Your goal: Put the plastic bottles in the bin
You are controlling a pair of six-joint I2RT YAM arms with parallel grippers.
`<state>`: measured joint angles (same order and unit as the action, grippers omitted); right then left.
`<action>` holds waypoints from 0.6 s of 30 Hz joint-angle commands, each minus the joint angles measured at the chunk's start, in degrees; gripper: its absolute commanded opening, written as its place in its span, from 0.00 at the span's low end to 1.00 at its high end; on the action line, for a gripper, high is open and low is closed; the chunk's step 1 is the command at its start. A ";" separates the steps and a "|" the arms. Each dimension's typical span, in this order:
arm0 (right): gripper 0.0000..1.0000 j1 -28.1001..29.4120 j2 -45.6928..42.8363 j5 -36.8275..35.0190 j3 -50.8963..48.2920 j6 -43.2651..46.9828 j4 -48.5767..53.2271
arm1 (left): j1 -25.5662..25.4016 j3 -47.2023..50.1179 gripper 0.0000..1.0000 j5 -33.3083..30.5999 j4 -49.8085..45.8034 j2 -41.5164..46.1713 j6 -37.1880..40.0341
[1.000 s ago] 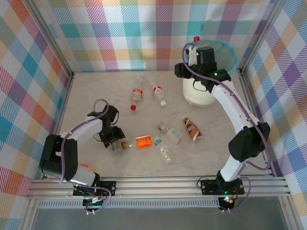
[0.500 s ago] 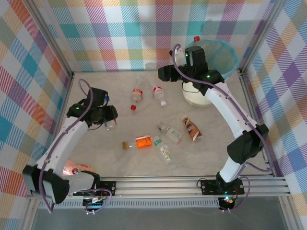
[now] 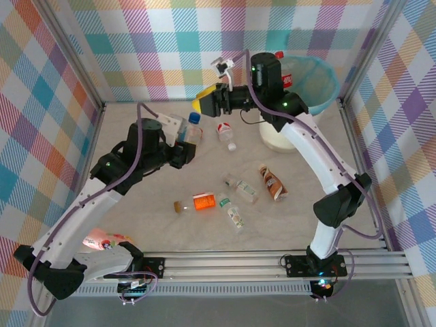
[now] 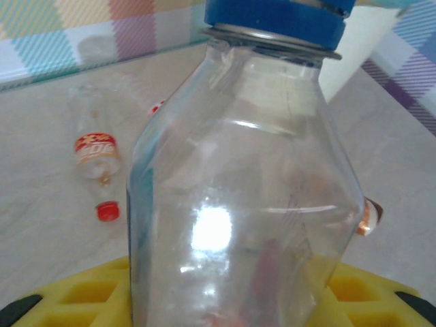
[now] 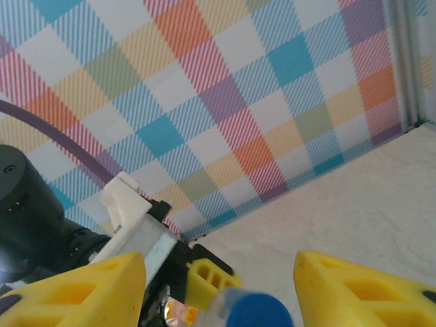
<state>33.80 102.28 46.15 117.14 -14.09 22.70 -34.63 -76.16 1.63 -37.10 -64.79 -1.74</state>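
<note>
My left gripper (image 3: 187, 140) is raised over the table's left middle, shut on a clear plastic bottle (image 3: 193, 128) with a blue cap. That bottle (image 4: 245, 191) stands upright between the yellow pads (image 4: 68, 300). My right gripper (image 3: 206, 102) hangs open just above and right of it, away from the bin (image 3: 315, 76). In the right wrist view the blue cap (image 5: 255, 310) sits low between the open right gripper's (image 5: 221, 286) yellow fingers (image 5: 75, 286). Several more bottles lie on the table: red-labelled (image 3: 224, 130), orange (image 3: 203, 201), green (image 3: 235, 216), clear (image 3: 242, 187), brown (image 3: 272, 182).
The bin's cream body (image 3: 279, 136) stands at the back right, and a red-capped bottle (image 3: 278, 55) shows at its rim. A pink bottle (image 3: 102, 238) lies by the left arm's base. Plaid walls enclose the table on three sides.
The left gripper closed on the blue-capped bottle and lifted it up and to the right. The right gripper swung left from over the bin to face that bottle.
</note>
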 commanded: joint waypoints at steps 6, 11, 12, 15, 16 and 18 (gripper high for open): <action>0.59 0.97 1.42 5.63 0.78 5.42 7.76 | -2.78 -0.65 0.46 3.16 6.32 -1.16 0.77; 0.46 1.71 1.37 4.65 1.05 7.80 11.12 | -2.90 -0.72 0.46 3.47 7.80 -1.21 0.36; 0.41 1.71 1.28 4.69 0.97 8.14 11.39 | -2.90 -0.57 0.46 3.31 7.99 -1.06 0.25; 0.26 1.71 1.08 5.04 1.15 7.96 11.16 | -2.90 -0.67 0.46 2.87 8.22 -1.01 0.09; 0.22 1.71 0.99 5.29 1.30 7.83 11.12 | -2.89 -0.74 0.46 2.85 8.33 -1.02 -0.04; 0.13 1.71 0.91 5.31 1.93 7.67 11.22 | -2.90 -0.84 0.46 2.85 8.53 -0.85 -0.41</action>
<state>34.70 103.59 48.31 117.19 -6.98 32.27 -37.10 -76.16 4.69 -32.45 -66.06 -1.78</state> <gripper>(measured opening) 0.318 0.462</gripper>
